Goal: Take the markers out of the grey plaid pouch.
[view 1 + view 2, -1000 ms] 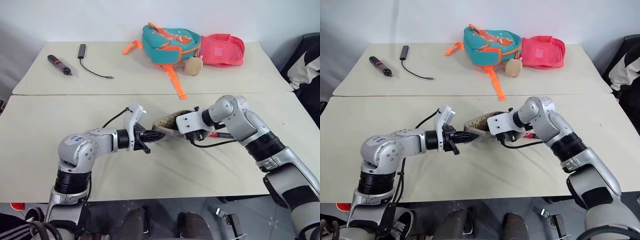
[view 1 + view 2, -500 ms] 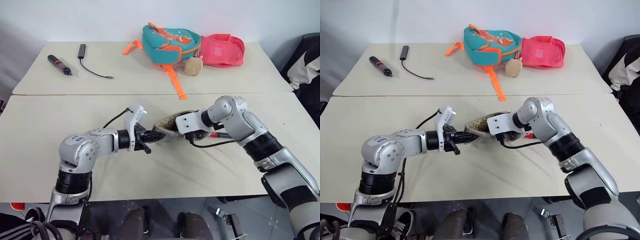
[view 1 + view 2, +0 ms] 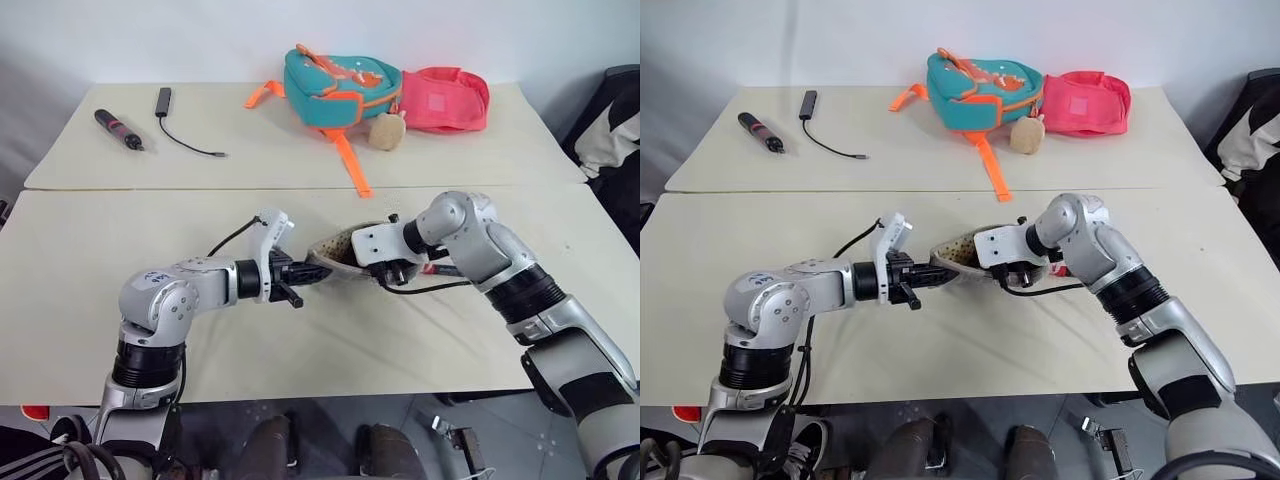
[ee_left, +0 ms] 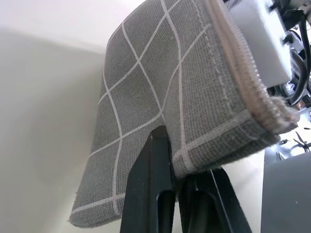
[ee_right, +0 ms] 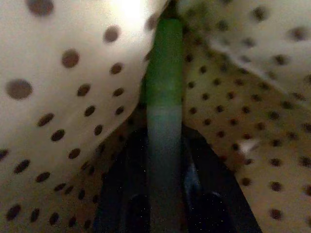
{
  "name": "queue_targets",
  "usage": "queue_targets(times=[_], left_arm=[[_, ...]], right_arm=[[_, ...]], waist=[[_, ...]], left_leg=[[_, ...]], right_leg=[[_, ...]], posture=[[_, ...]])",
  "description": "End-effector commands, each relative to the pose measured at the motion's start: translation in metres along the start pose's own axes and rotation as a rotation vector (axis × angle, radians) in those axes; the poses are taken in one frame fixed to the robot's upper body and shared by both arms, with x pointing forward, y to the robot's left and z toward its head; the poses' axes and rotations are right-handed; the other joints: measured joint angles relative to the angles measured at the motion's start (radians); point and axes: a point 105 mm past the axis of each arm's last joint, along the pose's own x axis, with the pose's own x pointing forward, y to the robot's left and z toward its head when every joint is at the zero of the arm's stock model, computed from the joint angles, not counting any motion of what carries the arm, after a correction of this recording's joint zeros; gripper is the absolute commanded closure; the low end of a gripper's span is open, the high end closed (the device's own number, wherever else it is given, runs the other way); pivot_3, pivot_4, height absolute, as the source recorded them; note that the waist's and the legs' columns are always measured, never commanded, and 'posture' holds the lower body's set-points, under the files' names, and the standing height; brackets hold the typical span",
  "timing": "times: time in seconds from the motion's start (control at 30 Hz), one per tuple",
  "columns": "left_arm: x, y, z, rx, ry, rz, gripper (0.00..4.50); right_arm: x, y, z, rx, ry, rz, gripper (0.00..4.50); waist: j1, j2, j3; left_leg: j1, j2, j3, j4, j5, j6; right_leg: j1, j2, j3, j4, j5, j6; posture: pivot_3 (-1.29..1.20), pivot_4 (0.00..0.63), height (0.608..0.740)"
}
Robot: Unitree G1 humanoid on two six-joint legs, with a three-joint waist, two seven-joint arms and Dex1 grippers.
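A: What is set around the grey plaid pouch?

B: A teal backpack, pink bag, dark pen-like tool and black cable are seen on the far table, well apart.

A: How are the grippers set?

B: The pouch corner is clamped by the left gripper. Inside the dotted lining, the green marker is gripped by the right gripper.

A: What is hidden?

B: The pouch mouth is covered by the right wrist. Bare tabletop lies in front.

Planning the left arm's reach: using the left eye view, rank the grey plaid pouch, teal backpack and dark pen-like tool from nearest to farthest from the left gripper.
1. Grey plaid pouch: clamped in the left gripper.
2. Teal backpack: far table, toward the right.
3. Dark pen-like tool: far table's left end; nearly level with the backpack, so this order is tentative.
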Motion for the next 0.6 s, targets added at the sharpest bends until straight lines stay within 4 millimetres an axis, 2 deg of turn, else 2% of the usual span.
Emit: queue_targets(times=[0.03, 0.13, 0.33, 0.4, 0.47, 0.6], left_arm=[[-0.003, -0.003, 0.01, 0.056, -0.038, 0.003, 4.5], [-0.003, 0.003, 0.013, 0.069, -0.048, 0.031, 4.5], [-0.002, 0.007, 0.013, 0.098, -0.045, 0.049, 4.5], [-0.002, 0.008, 0.016, 0.112, -0.06, 0.056, 4.5], [-0.004, 0.011, 0.022, 0.111, -0.093, 0.075, 4.5], [-0.006, 0.018, 0.03, 0.115, -0.124, 0.116, 4.5]], right_arm=[[-0.031, -0.011, 0.022, -0.019, -0.094, -0.067, 4.08], [-0.051, -0.016, 0.029, 0.012, -0.161, -0.108, 4.08], [-0.068, -0.022, 0.026, 0.1, -0.256, -0.172, 4.08], [-0.08, -0.031, 0.039, 0.12, -0.361, -0.231, 4.08], [-0.097, -0.038, 0.06, 0.129, -0.506, -0.27, 4.08], [-0.132, -0.043, 0.089, 0.179, -0.723, -0.292, 4.08]], waist=[[0.001, 0.0, 0.0], [0.002, 0.0, 0.0], [0.001, 0.0, 0.0], [0.001, 0.0, 0.0], [0.001, 0.0, 0.0], [0.001, 0.0, 0.0]], left_leg=[[0.0, 0.0, 0.0, 0.0, 0.0, 0.0], [0.0, 0.0, 0.0, 0.0, 0.0, 0.0], [0.0, 0.0, 0.0, 0.0, 0.0, 0.0], [0.0, 0.0, 0.0, 0.0, 0.0, 0.0], [0.0, 0.0, 0.0, 0.0, 0.0, 0.0], [-0.001, 0.0, 0.0, -0.001, 0.0, 0.0]], right_leg=[[0.0, 0.0, 0.0, 0.0, 0.0, 0.0], [0.0, 0.0, 0.0, 0.0, 0.0, 0.0], [0.0, 0.0, 0.0, 0.0, 0.0, 0.0], [0.0, 0.0, 0.0, 0.0, 0.0, 0.0], [0.0, 0.0, 0.0, 0.0, 0.0, 0.0], [-0.001, 0.0, 0.0, 0.0, 0.0, 0.0]], posture=[[0.0, 0.15, 0.74], [0.0, 0.15, 0.74], [0.0, 0.15, 0.74], [0.0, 0.15, 0.74], [0.0, 0.15, 0.74], [0.0, 0.15, 0.74]])
